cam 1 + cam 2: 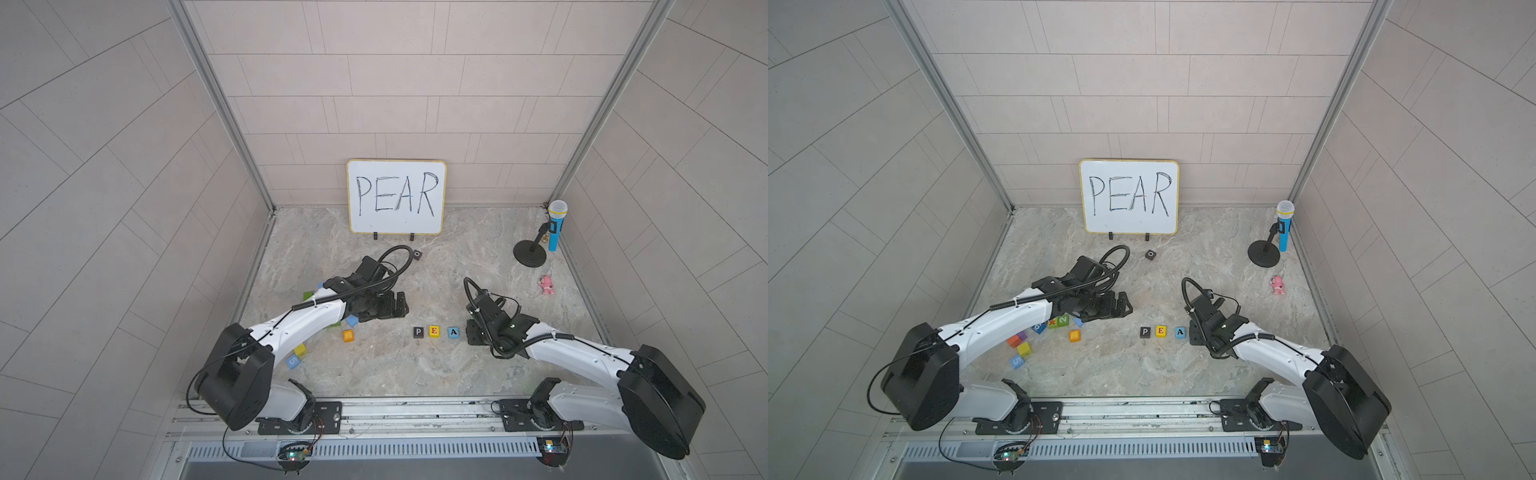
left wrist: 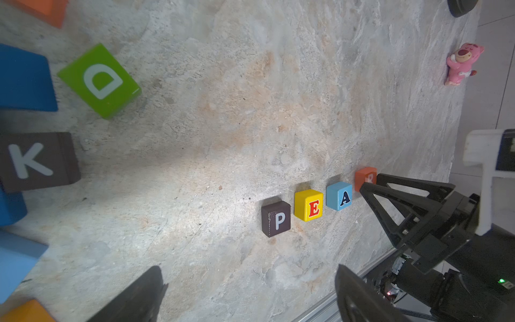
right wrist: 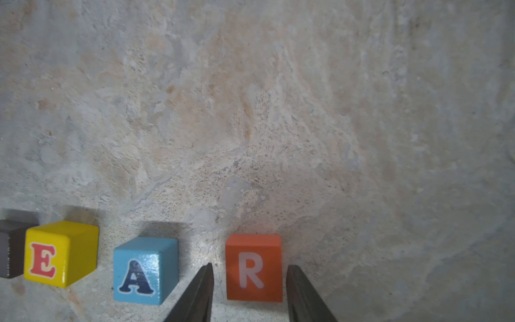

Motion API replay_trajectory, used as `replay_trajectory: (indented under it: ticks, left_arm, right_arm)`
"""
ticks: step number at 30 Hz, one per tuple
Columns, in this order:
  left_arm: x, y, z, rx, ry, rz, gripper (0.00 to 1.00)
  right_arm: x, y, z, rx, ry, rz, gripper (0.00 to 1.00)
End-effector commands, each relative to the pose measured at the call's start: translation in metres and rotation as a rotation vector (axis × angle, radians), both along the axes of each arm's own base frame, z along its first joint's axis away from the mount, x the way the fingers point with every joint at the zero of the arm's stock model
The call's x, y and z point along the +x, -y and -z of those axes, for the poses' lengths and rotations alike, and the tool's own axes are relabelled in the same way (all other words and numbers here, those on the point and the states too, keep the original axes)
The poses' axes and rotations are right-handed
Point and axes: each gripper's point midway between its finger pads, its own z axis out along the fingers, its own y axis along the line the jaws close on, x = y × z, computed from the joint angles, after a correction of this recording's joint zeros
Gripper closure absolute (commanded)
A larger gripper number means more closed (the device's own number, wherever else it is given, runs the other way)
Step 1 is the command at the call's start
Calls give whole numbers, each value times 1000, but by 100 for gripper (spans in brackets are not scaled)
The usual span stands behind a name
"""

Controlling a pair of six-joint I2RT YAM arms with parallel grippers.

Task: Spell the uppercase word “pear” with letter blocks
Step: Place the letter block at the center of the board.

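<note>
The letter blocks lie in a row on the stone floor: black P [image 1: 418,331], yellow E [image 1: 434,331] and light blue A [image 1: 453,331]. The orange-red R [image 3: 253,267] sits just past the A [image 3: 145,270], a small gap away. The right arm hides the R in both top views. My right gripper [image 3: 250,266] is low over the R, open, one finger on each side with a sliver of floor showing on both. The left wrist view shows all four, P [image 2: 276,218], E [image 2: 308,205], A [image 2: 339,196], R [image 2: 365,177]. My left gripper [image 1: 399,305] hovers open and empty, left of the row.
A whiteboard [image 1: 396,197] reading PEAR leans on the back wall. A black O cube [image 1: 417,254] lies before it. Spare cubes cluster under the left arm, among them an orange one [image 1: 348,336], green D [image 2: 100,80] and brown K [image 2: 36,160]. A toy microphone [image 1: 556,226] and pink figure [image 1: 547,285] stand far right.
</note>
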Motion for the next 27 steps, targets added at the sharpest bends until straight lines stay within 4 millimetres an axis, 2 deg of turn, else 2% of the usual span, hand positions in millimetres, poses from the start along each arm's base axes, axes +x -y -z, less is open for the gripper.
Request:
replay_trajectory:
  ticks: [1, 27]
  left_arm:
    - [4, 3, -13, -15, 40, 9, 0]
    - [4, 3, -13, -16, 40, 9, 0]
  right_arm:
    - [-3, 1, 2, -1, -5, 13, 55]
    - [-5, 1, -2, 13, -4, 20, 57]
